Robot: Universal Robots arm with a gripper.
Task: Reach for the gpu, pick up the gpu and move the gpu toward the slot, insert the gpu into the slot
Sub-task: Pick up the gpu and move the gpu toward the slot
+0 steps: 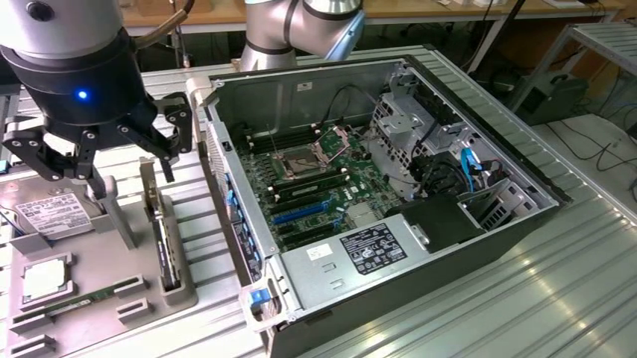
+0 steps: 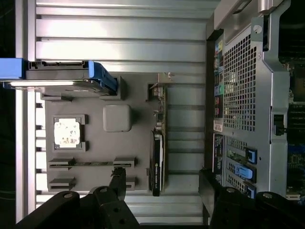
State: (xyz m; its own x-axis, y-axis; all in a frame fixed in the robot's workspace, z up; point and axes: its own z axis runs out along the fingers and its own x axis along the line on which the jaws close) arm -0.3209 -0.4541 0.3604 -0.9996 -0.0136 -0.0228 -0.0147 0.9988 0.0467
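The gpu (image 1: 163, 242) is a thin dark card standing on its edge in a grey holder tray (image 1: 100, 253), at the exterior view's left. My gripper (image 1: 134, 179) hangs open just above the card's far end, not touching it. In the wrist view the gpu (image 2: 157, 157) lies between my two black fingers (image 2: 117, 183), and the open gripper (image 2: 162, 191) straddles its line with nothing held. The slot (image 1: 298, 212) is a bright-blue strip on the green motherboard inside the open computer case (image 1: 478, 246).
The holder tray (image 2: 138, 143) also carries a silver hard drive (image 1: 48, 214) in a blue frame (image 2: 102, 76), a processor chip (image 2: 66, 132) and a green memory stick (image 1: 70, 302). The case's perforated rear wall (image 2: 243, 95) stands close beside the tray. Everything rests on a ribbed metal table (image 1: 557, 298).
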